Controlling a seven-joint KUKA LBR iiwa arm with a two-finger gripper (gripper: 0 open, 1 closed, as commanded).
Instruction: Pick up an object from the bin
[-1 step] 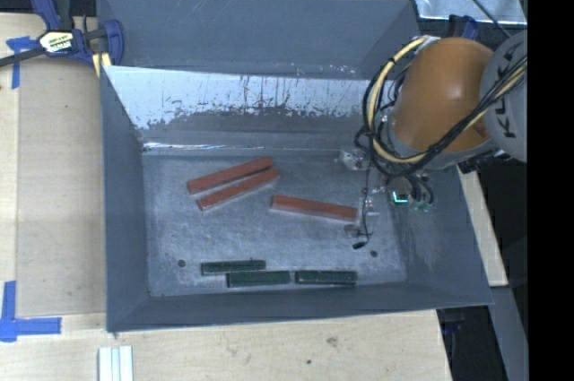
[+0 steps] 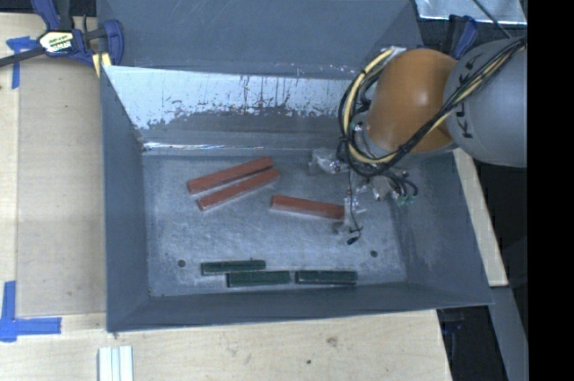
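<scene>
Jaws of the gripper (image 2: 352,222) hang thin and dark under the wrist, and from this angle I cannot tell whether they are spread or pinched together.

Six bars lie on the floor of the grey bin (image 2: 126,218): three red-brown and three dark green.

Farthest to the left of the gripper, and a little higher in the view, are two of the red-brown ones. The upper red-brown bar (image 2: 230,174) and the lower red-brown bar (image 2: 238,189) lie side by side along their length, touching or nearly so, both tilted with their right ends raised in the view.

Below and left of the gripper, the green ones lie flat in a loose row. The first green bar (image 2: 233,266) is farthest from the gripper. The second green bar (image 2: 258,279) is just beneath it in the view. The third green bar (image 2: 326,278) is nearest, almost straight below the gripper.

The third red-brown bar (image 2: 305,207) lies just left of the gripper, its right end reaching the gripper's tip. Whether it is touched or clasped cannot be made out.

Above the gripper are the orange cover (image 2: 408,101) and looped cables (image 2: 359,115).
</scene>
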